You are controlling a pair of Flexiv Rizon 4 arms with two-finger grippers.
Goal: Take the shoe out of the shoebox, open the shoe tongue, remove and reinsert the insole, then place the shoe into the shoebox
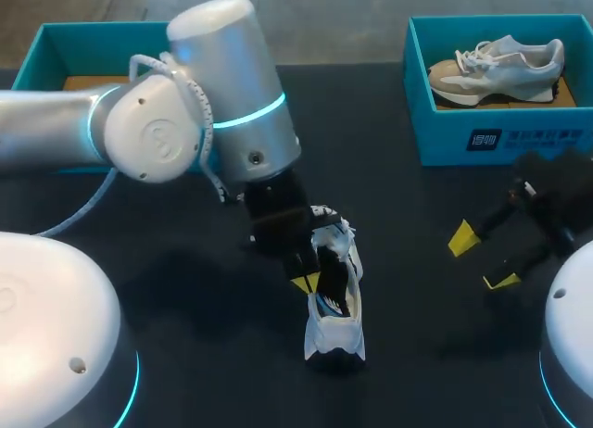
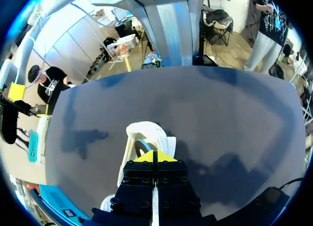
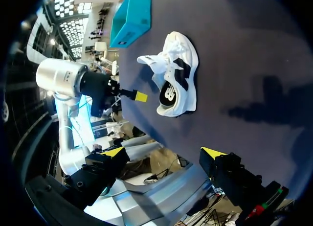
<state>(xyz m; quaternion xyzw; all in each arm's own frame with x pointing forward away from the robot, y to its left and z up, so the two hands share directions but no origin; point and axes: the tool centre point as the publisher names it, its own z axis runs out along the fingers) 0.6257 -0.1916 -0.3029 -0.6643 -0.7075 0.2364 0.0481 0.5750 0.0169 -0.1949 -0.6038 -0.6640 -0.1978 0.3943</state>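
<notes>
The white shoe [image 1: 335,303] stands on the bench [image 1: 417,206], midway along its near edge, with the tongue pulled up. The left pincer [image 1: 304,282] sits clenched at the rim of the shoe's opening, yellow tips together; whether they pinch anything I cannot tell. The right pincer [image 1: 482,259] hangs released near the right edge. The shoebox [image 1: 500,136] in the far right corner holds a grey shoe [image 1: 496,69].

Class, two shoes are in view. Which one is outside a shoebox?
The white shoe with black panels, standing on the table at the left gripper; the grey-beige shoe lies inside the right-hand teal shoebox.
</notes>
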